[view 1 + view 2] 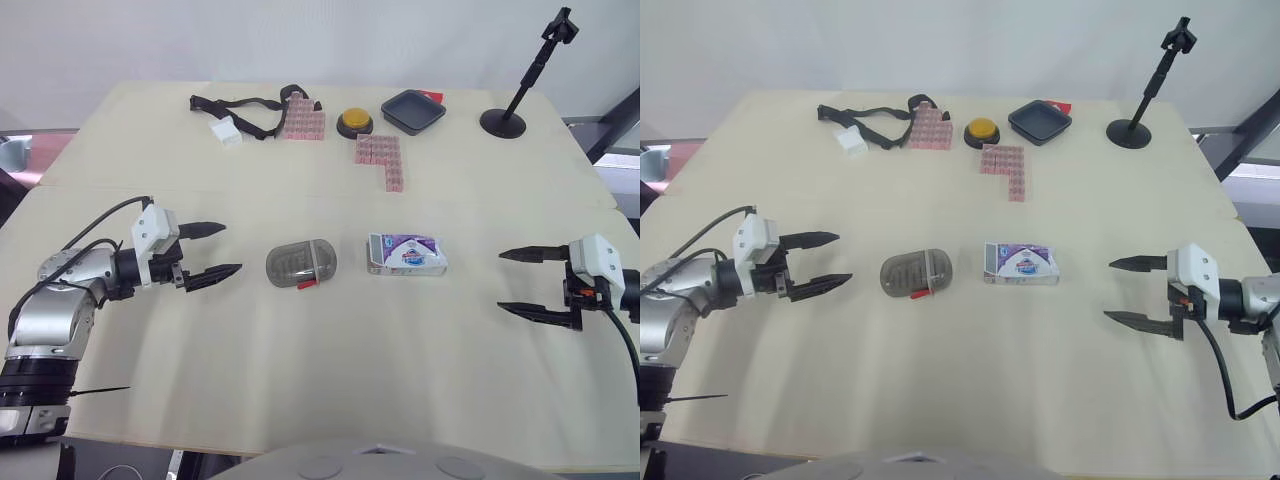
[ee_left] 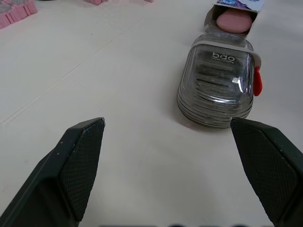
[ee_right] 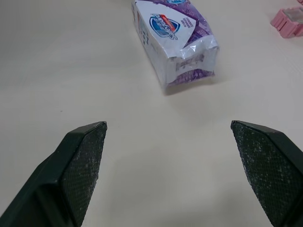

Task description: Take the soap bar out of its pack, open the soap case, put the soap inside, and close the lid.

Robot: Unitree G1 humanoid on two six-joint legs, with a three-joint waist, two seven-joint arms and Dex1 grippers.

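The left gripper (image 1: pixel 233 248) and right gripper (image 1: pixel 499 281) hung spread, empty. The shut soap case (image 1: pixel 301 264) lay just ahead of the left, the soap pack (image 1: pixel 406 254) ahead of the right. The pack looked light and crushable; its exposed soap bar (image 2: pixel 233 21) was probably slick, best pinched across its sides.

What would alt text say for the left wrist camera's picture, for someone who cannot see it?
A closed smoky-clear soap case with a red latch lies on a beige table, ahead of the open left claw. Beyond it, a pink soap bar shows in the open end of its pack.
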